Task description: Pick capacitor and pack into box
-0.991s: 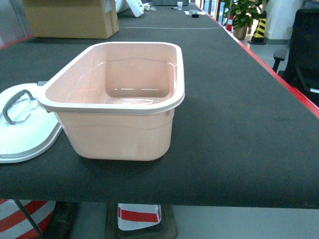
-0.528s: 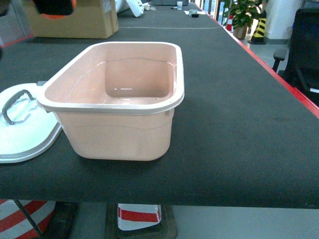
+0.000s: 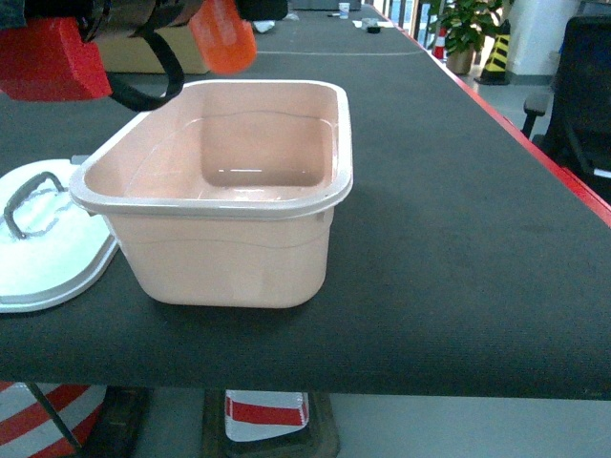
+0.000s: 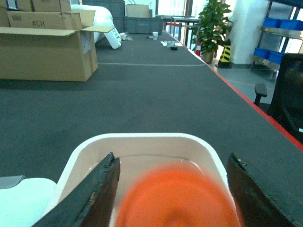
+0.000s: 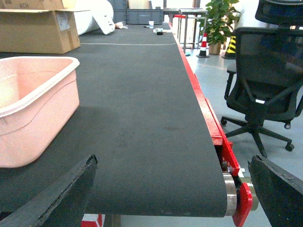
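**Trainee:** Which parts of this figure are hard to read?

**Operator:** Mainly the left gripper point(image 4: 173, 163). In my left wrist view its jaws stand wide apart, and a blurred orange object point(image 4: 177, 203) fills the gap between the two dark fingers point(image 4: 102, 194). I cannot tell whether the fingers are pressing on it or only flanking it. In the head view the same orange object point(image 3: 221, 36) sits at the top edge, above the far left corner of the box point(image 3: 215, 205). The arm beside it is cut off by the frame, and only red and black parts of it show.

**Trainee:** And the right gripper?

**Operator:** The right gripper point(image 5: 175, 198) shows only as two dark fingers in the lower corners of its wrist view. The jaws are spread wide with nothing between them, in front of the table point(image 5: 142, 118) and to the right of the box point(image 5: 33, 104).

**Trainee:** Where does the box stand?

**Operator:** It stands upright on the black table point(image 3: 458, 239), near the front edge, with its top open. Its white lid point(image 3: 48, 258) lies flat just beside it on the left, partly cropped, with the grey handle point(image 3: 29, 196) facing up.

**Trainee:** What else is around it?

**Operator:** A cardboard carton point(image 4: 45, 45) stands far back on the left. A potted plant point(image 3: 468, 29) and an office chair point(image 5: 265, 71) stand beyond the table's red right edge, well apart from the box.
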`<state>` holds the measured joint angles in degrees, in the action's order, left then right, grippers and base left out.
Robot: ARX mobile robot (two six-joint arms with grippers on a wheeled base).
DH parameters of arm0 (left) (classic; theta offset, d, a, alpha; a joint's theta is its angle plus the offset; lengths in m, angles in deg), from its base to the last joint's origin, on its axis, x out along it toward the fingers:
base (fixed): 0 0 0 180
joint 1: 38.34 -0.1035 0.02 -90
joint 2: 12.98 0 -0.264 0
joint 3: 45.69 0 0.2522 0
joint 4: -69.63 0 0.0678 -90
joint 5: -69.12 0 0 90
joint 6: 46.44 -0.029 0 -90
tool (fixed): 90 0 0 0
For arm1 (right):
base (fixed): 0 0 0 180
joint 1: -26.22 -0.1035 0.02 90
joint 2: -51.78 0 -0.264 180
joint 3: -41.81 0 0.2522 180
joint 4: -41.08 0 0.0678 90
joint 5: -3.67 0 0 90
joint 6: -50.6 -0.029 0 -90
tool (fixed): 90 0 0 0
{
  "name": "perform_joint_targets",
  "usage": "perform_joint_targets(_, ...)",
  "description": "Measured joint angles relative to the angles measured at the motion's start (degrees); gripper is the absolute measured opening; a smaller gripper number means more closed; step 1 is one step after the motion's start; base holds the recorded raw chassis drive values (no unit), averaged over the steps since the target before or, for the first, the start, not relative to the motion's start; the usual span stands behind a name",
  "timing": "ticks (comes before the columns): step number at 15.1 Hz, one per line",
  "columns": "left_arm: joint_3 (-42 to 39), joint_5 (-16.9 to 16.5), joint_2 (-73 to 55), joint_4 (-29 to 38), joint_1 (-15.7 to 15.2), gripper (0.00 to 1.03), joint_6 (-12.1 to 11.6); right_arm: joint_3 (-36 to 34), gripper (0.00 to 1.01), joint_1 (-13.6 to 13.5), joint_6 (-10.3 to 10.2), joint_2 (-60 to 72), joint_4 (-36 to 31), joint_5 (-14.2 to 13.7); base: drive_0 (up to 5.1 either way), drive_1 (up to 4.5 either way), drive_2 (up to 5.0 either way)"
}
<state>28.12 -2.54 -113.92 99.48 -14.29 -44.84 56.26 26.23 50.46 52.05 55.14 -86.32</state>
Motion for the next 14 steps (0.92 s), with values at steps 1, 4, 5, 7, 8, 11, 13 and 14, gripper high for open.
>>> perform_joint_targets(1,0.24,-0.04,0.0,-0.11,0.04,0.7,0.0,0.0,0.98,0.0,0.0,0.0,0.02,0.0,0.0,0.0,0.0)
perform_joint_targets(4,0.28,-0.63,-0.66,0.0,0.13,1.0,-0.04,0.0,0.98,0.0,0.0,0.0,0.0,0.0,0.0,0.0,0.0)
perform_joint_targets(5,-0.68,-0.9,-0.61,0.61,0.09,0.97,0.02,0.0,0.98,0.0,0.0,0.0,0.0,0.0,0.0,0.0,0.0)
perform_joint_targets(7,-4.68,-2.75,3.1,-0.44,-2.03,0.98,0.09,0.0,0.98,0.0,0.0,0.0,0.02,0.0,0.0,0.0,0.0)
perform_joint_targets(8,-7.48,-4.28,6.97,-0.37,-4.85,0.98,-0.09,0.0,0.98,0.0,0.0,0.0,0.0,0.0,0.0,0.0,0.0)
perform_joint_targets(11,-15.43,-11.13,16.28,-2.6,-20.33,0.98,-0.81,0.0,0.98,0.0,0.0,0.0,0.02,0.0,0.0,0.0,0.0)
perform_joint_targets(13,-15.61,-15.43,12.02,-5.14,-27.91,0.98,-1.22,-0.02,0.98,0.0,0.0,0.0,0.02,0.0,0.0,0.0,0.0)
perform_joint_targets(14,-14.23,-15.91,8.44,-5.07,-30.4,0.98,-2.1,0.0,0.98,0.0,0.0,0.0,0.02,0.0,0.0,0.0,0.0)
